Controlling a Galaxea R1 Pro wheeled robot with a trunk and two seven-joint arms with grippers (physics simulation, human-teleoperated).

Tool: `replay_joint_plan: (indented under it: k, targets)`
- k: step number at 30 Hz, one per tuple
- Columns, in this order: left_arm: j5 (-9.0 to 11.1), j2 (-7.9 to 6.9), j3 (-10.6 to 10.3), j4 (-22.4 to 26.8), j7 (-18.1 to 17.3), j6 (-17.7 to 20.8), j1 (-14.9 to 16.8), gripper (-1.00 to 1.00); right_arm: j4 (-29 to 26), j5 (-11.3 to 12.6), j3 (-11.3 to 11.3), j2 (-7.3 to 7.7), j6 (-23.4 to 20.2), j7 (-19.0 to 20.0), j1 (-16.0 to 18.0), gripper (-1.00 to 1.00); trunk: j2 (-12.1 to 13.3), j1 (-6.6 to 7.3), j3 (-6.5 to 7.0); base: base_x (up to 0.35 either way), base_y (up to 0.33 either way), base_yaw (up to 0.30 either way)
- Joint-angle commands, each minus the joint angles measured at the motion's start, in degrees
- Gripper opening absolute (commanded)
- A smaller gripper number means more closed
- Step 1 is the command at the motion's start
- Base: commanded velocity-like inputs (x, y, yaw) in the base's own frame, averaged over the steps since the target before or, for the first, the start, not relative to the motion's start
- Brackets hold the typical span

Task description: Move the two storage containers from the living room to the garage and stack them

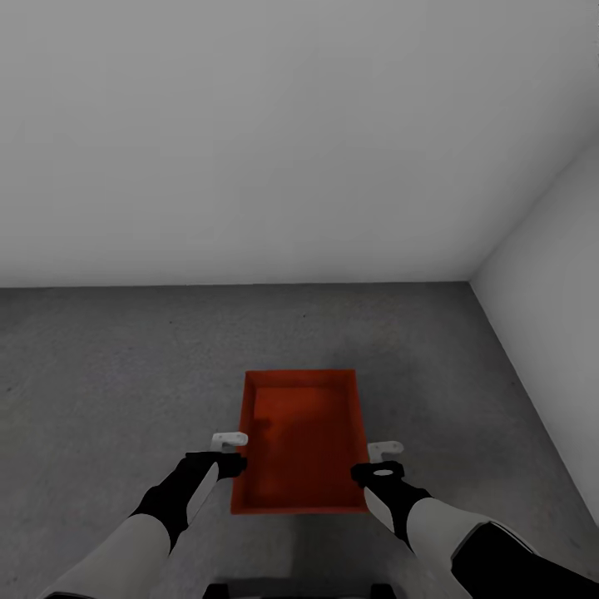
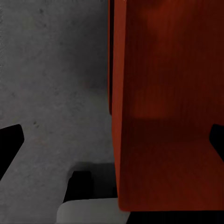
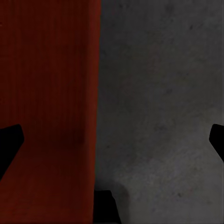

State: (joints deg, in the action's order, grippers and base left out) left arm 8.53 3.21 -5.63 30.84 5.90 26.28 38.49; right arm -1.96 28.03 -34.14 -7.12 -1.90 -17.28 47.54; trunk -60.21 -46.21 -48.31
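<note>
A: Head view first. What stands where?

B: A red-orange rectangular open-topped bin (image 1: 304, 437) sits over the grey speckled concrete floor (image 1: 108, 374) of the garage, near the corner of plain white walls (image 1: 291, 133). The left gripper (image 1: 228, 438) is at the bin's left wall and the right gripper (image 1: 385, 449) at its right wall, both just beside the rim. The bin rests on a second one beneath it.

A: And the left wrist view?

B: The left gripper's (image 2: 112, 140) dark fingertips (image 2: 10, 142) are spread wide, straddling the bin's wall (image 2: 116, 93), not pinching it.

A: Right wrist view?

B: The same: the right gripper (image 3: 112, 140) is spread, its fingertips (image 3: 9, 142) on either side of the bin's edge (image 3: 91, 93), with concrete beside it.

A: So how far along is the task?

B: I judge both containers have reached the garage. The bin is stacked on the second one, so only backing away seemingly remains.
</note>
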Motion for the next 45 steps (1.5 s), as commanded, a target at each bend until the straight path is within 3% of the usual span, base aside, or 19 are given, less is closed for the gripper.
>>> replay_joint_plan:
  k: [1,11,27,45]
  targets:
    - [0.61,-0.05,-0.35,0.1,0.52,0.26,0.01,1.0,-0.07,0.45,-0.53,0.0,-0.2,-0.25,0.01,1.0,0.39,0.22,0.15,0.0,0.0,0.0]
    - [0.61,-0.05,-0.34,0.1,0.52,0.26,0.01,1.0,-0.07,0.45,-0.52,0.01,-0.21,-0.22,0.01,1.0,4.4,2.42,1.95,0.0,0.0,0.0]
    - [0.48,-0.11,-0.34,0.1,0.54,0.12,0.01,1.0,-0.07,0.43,-0.51,0.01,-0.13,-0.26,0.01,1.0,4.4,2.42,1.95,-0.014,0.0,0.0]
    - [0.44,-0.13,-0.34,0.1,0.52,0.1,0.01,1.0,-0.07,0.36,-0.54,0.07,-0.12,-0.26,0.01,1.0,4.4,2.42,1.95,-0.323,0.0,0.0]
